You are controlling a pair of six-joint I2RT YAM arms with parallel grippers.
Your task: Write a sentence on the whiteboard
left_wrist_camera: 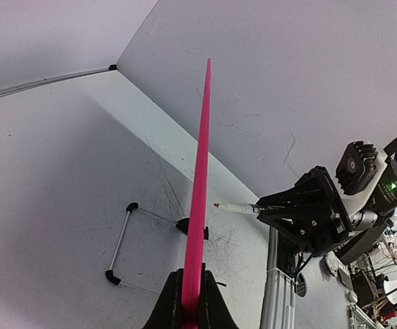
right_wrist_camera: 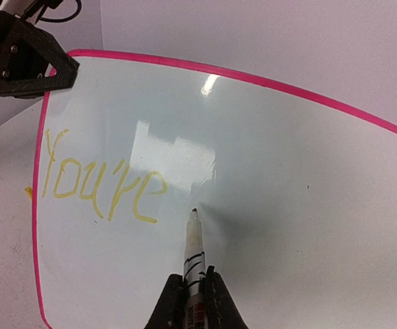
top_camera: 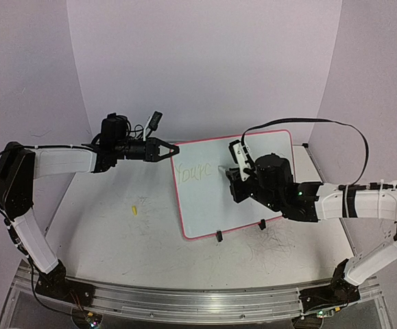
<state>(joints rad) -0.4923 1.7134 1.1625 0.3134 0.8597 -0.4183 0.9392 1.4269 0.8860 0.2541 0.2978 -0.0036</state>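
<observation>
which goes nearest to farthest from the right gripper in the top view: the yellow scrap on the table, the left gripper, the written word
From the right gripper, shut on the marker, in the top view:
1. The written word "You're", on the whiteboard just to its left.
2. The left gripper, clamped on the whiteboard's left edge.
3. The yellow scrap, on the table left of the board, nearer the arm bases.

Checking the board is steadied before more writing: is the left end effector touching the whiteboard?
Touching. The left wrist view shows the left end effector shut on the pink edge of the whiteboard, no gap visible.
</observation>
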